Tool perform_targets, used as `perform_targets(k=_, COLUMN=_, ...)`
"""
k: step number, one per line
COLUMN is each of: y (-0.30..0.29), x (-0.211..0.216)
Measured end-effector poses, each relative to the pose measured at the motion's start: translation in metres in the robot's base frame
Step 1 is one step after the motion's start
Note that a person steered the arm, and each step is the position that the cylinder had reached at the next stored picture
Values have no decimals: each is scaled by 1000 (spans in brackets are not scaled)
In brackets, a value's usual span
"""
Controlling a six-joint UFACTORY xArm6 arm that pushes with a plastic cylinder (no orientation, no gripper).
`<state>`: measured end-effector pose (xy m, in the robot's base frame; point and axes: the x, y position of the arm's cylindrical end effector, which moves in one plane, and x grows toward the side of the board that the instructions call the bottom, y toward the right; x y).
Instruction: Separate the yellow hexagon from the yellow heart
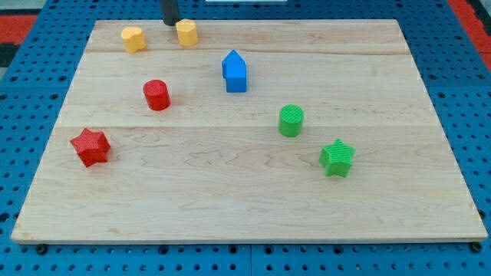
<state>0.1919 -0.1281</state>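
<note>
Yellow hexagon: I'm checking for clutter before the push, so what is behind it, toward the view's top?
Behind the yellow hexagon is only the board's top edge. My tip stands beside it on the view's left, between it and the yellow heart. The hexagon's far face is hidden.

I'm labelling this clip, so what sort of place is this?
Probably a robotics lab test bench: a wooden board lies on a blue perforated base, small coloured blocks such as the blue block are scattered on it, and my tip is at the view's top.
</note>
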Motion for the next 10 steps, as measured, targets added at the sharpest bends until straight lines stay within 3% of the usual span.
perform_targets(k=1, y=34, x=0)
perform_targets(k=3, y=-2, x=38)
perform_targets(k=5, y=34, x=37)
perform_targets(k=7, y=16, x=52)
perform_targets(k=10, y=9, x=108)
